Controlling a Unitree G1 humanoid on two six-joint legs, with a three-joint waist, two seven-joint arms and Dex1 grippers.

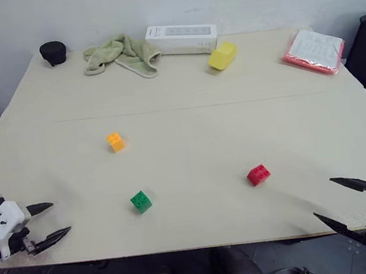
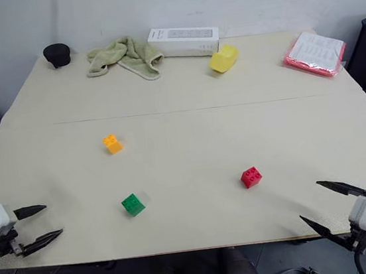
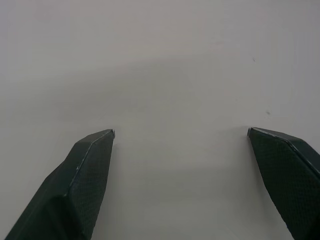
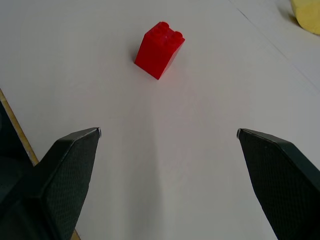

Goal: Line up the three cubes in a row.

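My right gripper (image 1: 348,199) and left gripper (image 1: 52,221): fingers spread, empty. Red cube (image 4: 159,49) ahead of right fingers, well apart. No cube aligned yet; next, reach red.

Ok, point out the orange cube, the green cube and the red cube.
orange cube (image 1: 115,141), left eye view, studded top.
green cube (image 1: 141,201), left eye view, front face.
red cube (image 4: 159,50), right wrist view, side face.

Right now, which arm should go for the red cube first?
Probably the right. The open right gripper sits at the table's near right corner with the red cube straight ahead of its fingers. The open left gripper is nearer the green cube.
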